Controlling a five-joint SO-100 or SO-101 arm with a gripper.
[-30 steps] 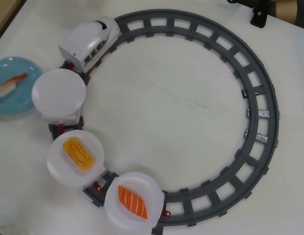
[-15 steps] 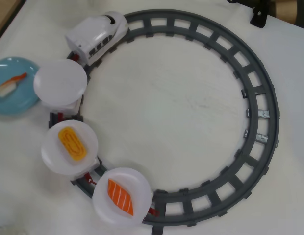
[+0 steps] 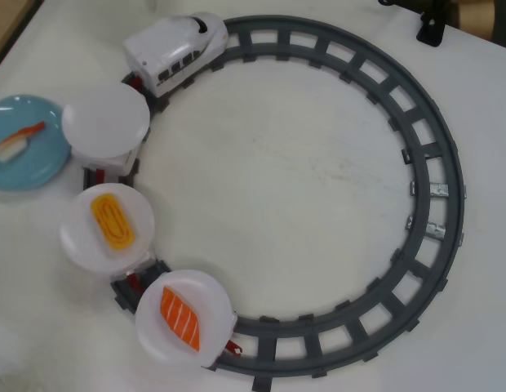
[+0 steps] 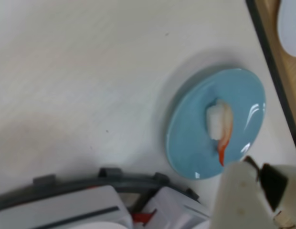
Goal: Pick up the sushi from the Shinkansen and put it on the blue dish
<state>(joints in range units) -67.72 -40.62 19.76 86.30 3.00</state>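
Shrimp sushi (image 4: 218,123) lies on the blue dish (image 4: 186,136) at the tabletop's far left, beside the train (image 3: 178,51)'s emptied first plate (image 3: 105,119); my pincer (image 4: 255,195) hovers above, grip impossible to tell.

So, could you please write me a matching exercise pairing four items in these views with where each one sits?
Items:
1. shrimp nigiri
2. egg piece
3. salmon slice
4. Shinkansen

Places:
A. top of the track loop, overhead view
B. on the blue dish
C. white plate nearest the bottom edge
D. middle white plate

Pairs: 1-B, 2-D, 3-C, 4-A
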